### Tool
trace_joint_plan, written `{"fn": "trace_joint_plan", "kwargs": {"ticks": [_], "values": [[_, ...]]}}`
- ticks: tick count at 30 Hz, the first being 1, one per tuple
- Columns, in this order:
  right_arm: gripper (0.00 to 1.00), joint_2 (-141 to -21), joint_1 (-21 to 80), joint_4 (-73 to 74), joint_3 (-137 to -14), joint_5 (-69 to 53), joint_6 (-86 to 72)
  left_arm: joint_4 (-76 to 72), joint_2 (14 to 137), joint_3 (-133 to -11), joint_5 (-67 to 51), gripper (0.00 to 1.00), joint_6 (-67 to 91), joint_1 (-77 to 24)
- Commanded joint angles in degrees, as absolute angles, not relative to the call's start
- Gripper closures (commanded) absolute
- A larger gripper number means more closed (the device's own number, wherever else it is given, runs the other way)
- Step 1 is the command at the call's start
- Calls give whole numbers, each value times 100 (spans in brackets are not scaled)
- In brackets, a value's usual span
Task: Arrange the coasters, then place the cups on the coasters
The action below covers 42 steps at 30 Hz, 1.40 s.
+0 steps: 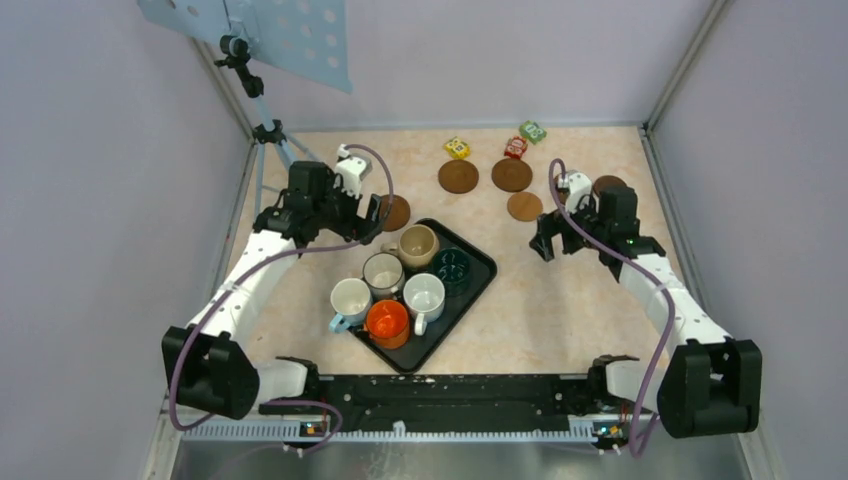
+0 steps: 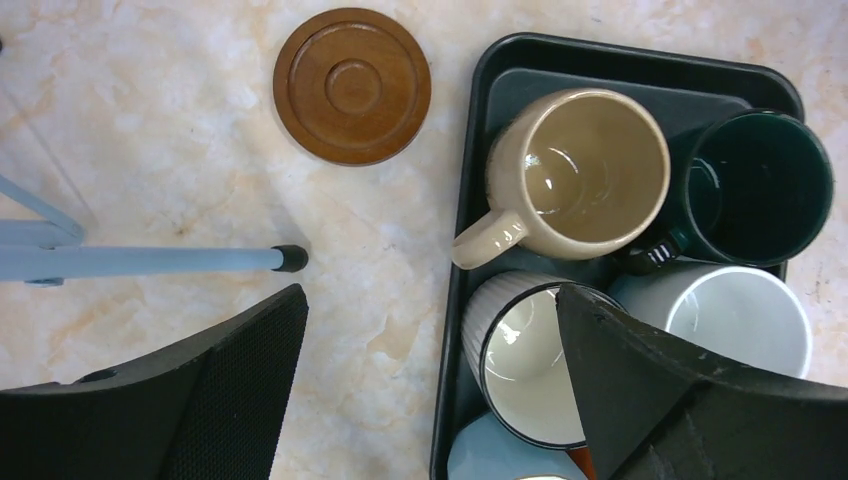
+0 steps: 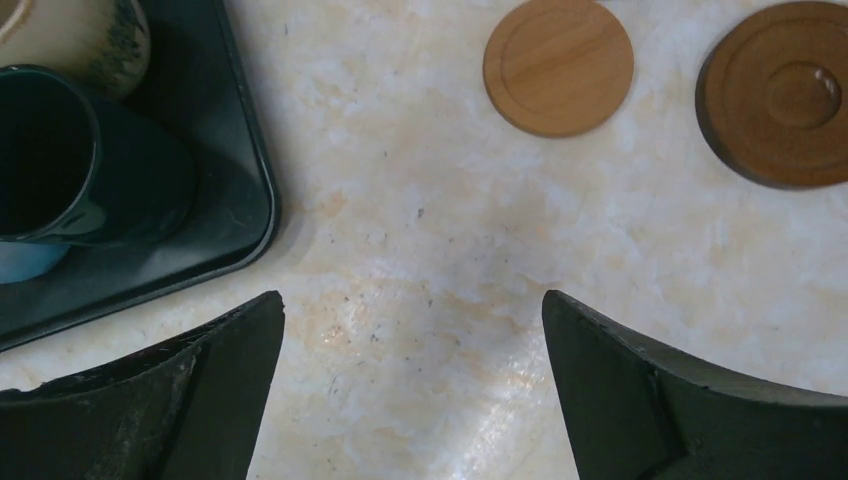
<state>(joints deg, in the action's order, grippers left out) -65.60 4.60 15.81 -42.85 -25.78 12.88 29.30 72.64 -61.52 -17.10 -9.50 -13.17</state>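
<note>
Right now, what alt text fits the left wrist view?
The open left gripper hangs over the rim of a black tray crowded with mugs, the beige mug and dark green mug in plain view. One brown coaster lies beside the tray.

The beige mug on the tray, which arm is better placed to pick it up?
Left. The left gripper hangs open close to the beige mug; the right gripper sits over the table near the coasters.
</note>
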Motion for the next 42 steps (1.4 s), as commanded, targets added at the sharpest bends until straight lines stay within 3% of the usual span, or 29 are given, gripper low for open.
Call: {"fn": "trace_joint_plan", "kwargs": {"ticks": [1,6,11,17,23,30,42], "values": [[2,-6854,623,1546,-4746,-2806,1546,3208,7164,-6583,-2242,1,-1176,-1318],[5,-7696,818,1545,-5276,-2698,1572,3609,7310,-6870,-3068,0,-1934,-1650],[15,-8670,957,1716,-6066,-2825,1409,4021,7540,-7172,-2269,0,-2672,-3281],[33,-9473,1153,1689,-6704,-2740,1240,4183,8269,-7196,-1232,0,-3333,-5184],[52,-10088,1300,1667,-7011,-3065,964,3781,8974,-6853,-493,16,-3581,-6738],[70,-10468,1556,1601,-7095,-3105,905,3329,9712,-6664,200,40,-3503,-6926],[86,-10821,2057,1618,-6720,-3314,1023,2893,9711,-5559,651,56,-3643,-6902]]}}
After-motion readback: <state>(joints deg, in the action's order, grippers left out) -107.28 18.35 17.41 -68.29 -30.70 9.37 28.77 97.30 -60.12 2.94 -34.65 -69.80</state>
